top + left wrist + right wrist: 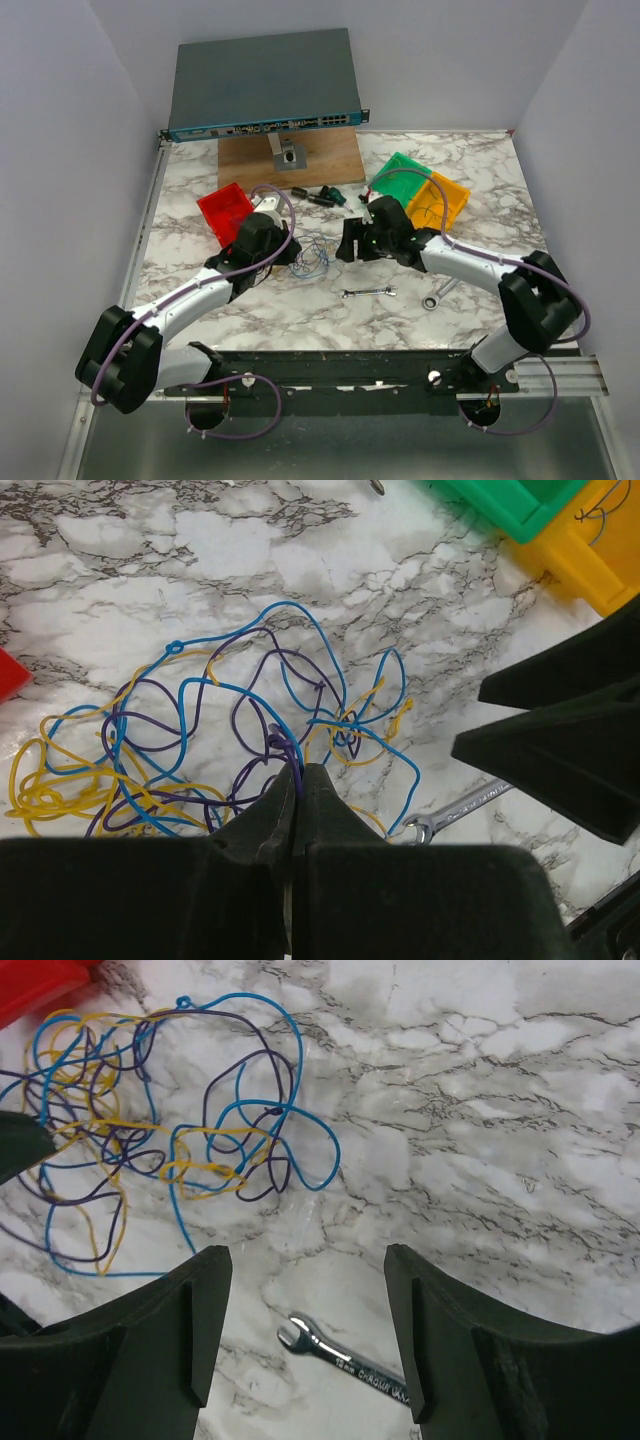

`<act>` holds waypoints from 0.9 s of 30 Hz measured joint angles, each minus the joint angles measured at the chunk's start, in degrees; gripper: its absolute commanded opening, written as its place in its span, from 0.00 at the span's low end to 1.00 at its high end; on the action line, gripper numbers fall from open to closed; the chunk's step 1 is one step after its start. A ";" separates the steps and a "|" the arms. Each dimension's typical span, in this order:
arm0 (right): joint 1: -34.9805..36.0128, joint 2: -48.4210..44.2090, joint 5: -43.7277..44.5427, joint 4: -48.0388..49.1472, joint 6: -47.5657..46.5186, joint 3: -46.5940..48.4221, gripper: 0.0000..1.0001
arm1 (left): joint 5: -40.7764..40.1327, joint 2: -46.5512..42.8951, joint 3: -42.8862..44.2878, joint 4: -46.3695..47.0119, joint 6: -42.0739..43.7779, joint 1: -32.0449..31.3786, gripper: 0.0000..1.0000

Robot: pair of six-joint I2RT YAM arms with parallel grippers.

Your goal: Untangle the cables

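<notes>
- One tangle of cables (312, 258), blue, yellow, purple, in the middle of the table (290, 312).
- Left gripper (297, 780) clamped on a purple strand (283, 746); right gripper (305, 1290) apart, empty.
- Two wrenches (368, 292) toward the near edge; three bins (225, 212) behind.

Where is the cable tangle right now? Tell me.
In the top view the cables lie mid-table between the left tool and right tool, just beyond the small wrench; the left tool pinches a purple strand.

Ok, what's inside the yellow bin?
A thin dark wire lies in the yellow bin. The bin's near wall hides some of the floor.
</notes>
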 measured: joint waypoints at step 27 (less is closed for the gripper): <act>0.79 -12.96 16.63 18.05 6.58 -11.15 0.01 | 0.00 2.25 1.09 -1.73 0.04 -0.07 0.00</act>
